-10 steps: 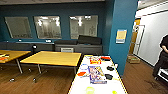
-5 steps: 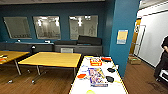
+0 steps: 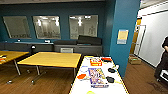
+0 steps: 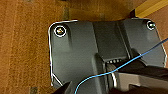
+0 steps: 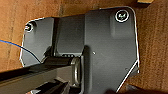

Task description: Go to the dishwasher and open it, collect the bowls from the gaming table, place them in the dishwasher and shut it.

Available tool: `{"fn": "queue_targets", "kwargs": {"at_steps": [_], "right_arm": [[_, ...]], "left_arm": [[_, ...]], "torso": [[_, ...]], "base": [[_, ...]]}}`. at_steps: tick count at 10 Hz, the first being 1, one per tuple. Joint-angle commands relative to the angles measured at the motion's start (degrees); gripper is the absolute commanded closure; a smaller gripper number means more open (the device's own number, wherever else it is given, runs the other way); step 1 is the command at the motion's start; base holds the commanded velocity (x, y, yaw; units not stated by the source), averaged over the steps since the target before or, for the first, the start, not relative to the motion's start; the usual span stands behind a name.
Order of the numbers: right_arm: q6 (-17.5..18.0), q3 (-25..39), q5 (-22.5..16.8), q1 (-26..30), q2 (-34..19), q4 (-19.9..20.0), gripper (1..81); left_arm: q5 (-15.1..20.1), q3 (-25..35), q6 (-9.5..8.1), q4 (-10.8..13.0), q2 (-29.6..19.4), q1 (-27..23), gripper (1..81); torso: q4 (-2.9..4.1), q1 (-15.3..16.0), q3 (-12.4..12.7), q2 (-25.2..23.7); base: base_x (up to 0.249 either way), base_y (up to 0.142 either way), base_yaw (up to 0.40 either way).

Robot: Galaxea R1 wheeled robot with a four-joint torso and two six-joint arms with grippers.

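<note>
A white table point(image 3: 79, 85) stands just ahead, beside a yellow table point(image 3: 52, 59).

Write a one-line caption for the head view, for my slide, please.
Office room: long white table with scattered items beside a yellow table, blue pillar, person at right.

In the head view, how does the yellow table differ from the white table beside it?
The yellow table has a bare wooden-coloured top; the white table carries many small things, among them a colourful printed sheet. The yellow table looks wide, the white table long and narrow. Both stand on the brown wooden floor.
</note>
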Motion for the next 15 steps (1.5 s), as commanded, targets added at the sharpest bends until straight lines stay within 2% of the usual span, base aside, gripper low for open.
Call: {"fn": "queue_targets", "kwargs": {"at_steps": [1,5,7,9,13,15], "right_arm": [[0.24,5.72,-2.22,2.86,-3.50,0.69,1.0],[0.16,24.37,-1.43,1.98,-14.84,1.65,1.0],[0.24,31.88,0.24,1.81,-19.79,2.53,1.0],[0.85,42.64,3.83,1.72,-28.10,3.31,1.0],[2.09,57.52,12.44,0.58,-42.87,10.43,1.0],[3.48,66.20,17.36,0.31,-51.56,12.02,1.0]], "left_arm": [[2.96,0.25,-0.05,-0.27,-0.32,-3.16,1.0],[2.96,0.25,-0.05,-0.28,-0.84,-2.98,1.0],[2.87,0.78,-0.05,-0.19,-1.81,-2.98,1.0],[1.38,1.92,-0.05,0.07,-2.60,-2.98,1.0],[1.38,1.92,-0.05,-0.10,-2.25,-2.98,1.0],[1.38,1.92,-0.05,0.42,-1.81,-2.98,1.0]], "torso": [[0.00,0.00,0.00,0.00],[0.00,0.00,0.00,0.00],[0.00,0.00,0.00,0.00],[0.00,-0.02,0.00,0.00],[0.00,-0.02,0.00,0.00],[0.00,-0.02,0.00,0.00]], "base": [[0.000,0.000,0.000],[0.000,0.000,0.000],[0.000,0.000,0.000],[0.000,0.000,0.000],[0.000,0.000,0.000],[0.000,0.000,0.000]]}}
